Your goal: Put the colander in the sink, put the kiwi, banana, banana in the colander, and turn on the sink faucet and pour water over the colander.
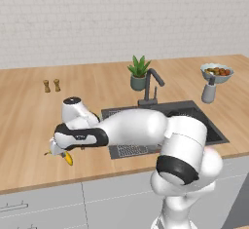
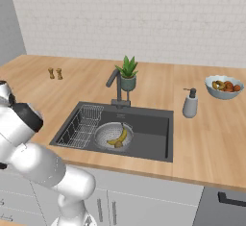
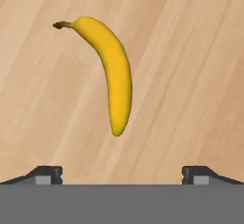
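— Since the sink (image 2: 144, 129) sits in the middle of everything, shall we place things from it? What does it rest in?

— A long wooden worktop (image 2: 211, 138) with a light plank grain, backed by a wall of pale bricks (image 2: 144, 18), with grey cabinet fronts (image 2: 144, 206) below its front edge. The basin is dark grey, with a wire rack (image 2: 79, 124) on its left side.

— And inside it?

— The colander (image 2: 113, 136) stands on the basin floor just right of the rack. A banana (image 2: 120, 137) lies in it, with a small brown thing, probably the kiwi (image 2: 118, 144), touching its near end. The sink faucet (image 2: 115, 83) rises from the back rim, and a potted plant (image 2: 127, 73) stands just beside it.

— To the right of the sink?

— A grey soap dispenser (image 2: 190, 103) near the corner, and farther right a pale-blue bowl of fruit (image 2: 224, 86).

— To the left?

— Two small wooden shakers (image 1: 51, 85) well back toward the wall. Nearer the front edge, the second banana (image 3: 107, 70) lies flat on bare wood, apart from everything else.

— The arm?

— It reaches left of the sink, low over that banana. The gripper (image 3: 122, 173) hangs above it with jaws spread wide, touching nothing; the fruit lies between and beyond the fingertips (image 3: 47, 173).
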You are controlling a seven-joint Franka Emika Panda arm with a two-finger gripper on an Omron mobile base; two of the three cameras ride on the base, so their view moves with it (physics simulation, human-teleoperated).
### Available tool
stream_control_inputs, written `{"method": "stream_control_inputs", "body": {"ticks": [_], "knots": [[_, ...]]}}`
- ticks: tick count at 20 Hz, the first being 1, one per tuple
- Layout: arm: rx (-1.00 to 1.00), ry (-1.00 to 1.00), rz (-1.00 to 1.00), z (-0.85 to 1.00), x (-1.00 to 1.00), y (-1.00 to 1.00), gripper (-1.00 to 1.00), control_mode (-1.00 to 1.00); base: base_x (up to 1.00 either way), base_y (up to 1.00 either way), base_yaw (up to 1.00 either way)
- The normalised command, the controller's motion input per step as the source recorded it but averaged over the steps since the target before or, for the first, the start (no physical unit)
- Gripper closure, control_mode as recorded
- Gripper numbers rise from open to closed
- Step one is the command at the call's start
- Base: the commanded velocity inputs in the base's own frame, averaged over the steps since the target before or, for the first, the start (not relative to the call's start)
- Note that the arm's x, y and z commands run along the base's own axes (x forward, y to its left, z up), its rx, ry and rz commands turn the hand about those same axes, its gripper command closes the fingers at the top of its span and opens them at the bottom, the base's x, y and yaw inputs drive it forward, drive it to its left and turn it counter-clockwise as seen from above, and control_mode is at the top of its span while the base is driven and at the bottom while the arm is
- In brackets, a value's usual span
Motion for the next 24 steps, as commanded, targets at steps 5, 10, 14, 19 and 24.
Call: {"method": "stream_control_inputs", "body": {"ticks": [5,10,14,19,24], "knots": [[-0.12,0.0,0.0,-0.3,0.12,0.09,-1.0,-1.0,0.0,0.0,0.0],[-0.01,0.0,0.0,-0.2,0.15,0.11,-1.0,-1.0,0.0,0.0,0.0],[0.0,0.0,0.0,-0.18,0.16,0.15,-1.0,-1.0,0.0,0.0,0.0],[0.0,0.0,0.0,-0.22,0.2,0.03,-1.0,-1.0,0.0,0.0,0.0],[0.0,0.0,0.0,-0.18,0.14,0.02,-1.0,-1.0,0.0,0.0,0.0]]}}
